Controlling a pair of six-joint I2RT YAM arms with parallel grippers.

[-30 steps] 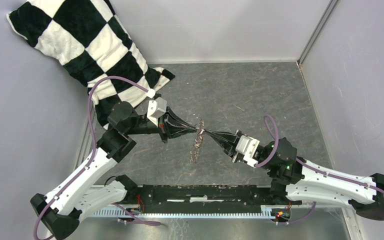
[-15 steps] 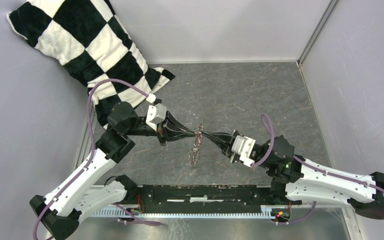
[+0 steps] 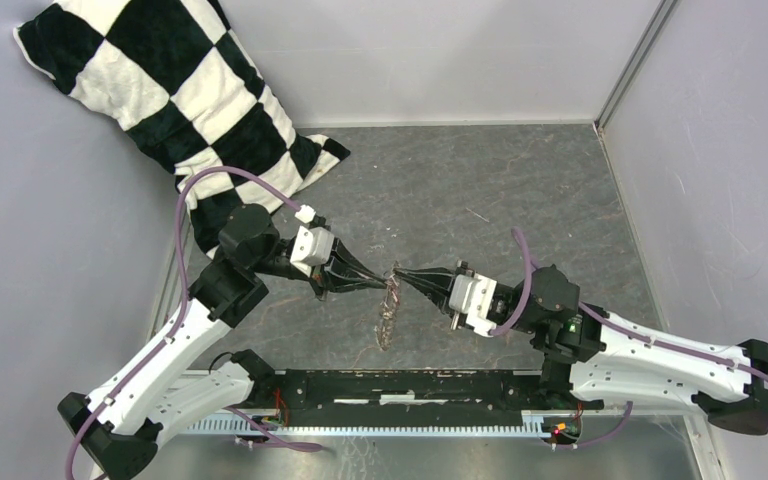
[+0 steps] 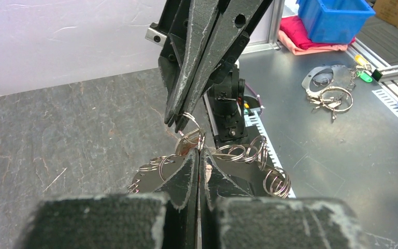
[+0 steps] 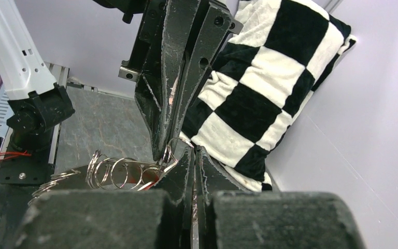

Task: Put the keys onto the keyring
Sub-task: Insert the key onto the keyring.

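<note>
- Shift: left end effector and right end effector moved toward 7 o'clock.
- Both clenched on keyring; key not discernible, threading unconfirmed.

A black-and-white checkered cushion lies on the grey stone-patterned table, far left.

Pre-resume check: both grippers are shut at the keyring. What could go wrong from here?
1. The left gripper and right gripper seem to pinch the keyring only at their tips, most rings dangling free; a slip could drop it.
2. Their tips nearly meet, so opposing pulls could yank a ring loose.
3. I cannot make out the key in any view, so threading is unconfirmed.
</note>
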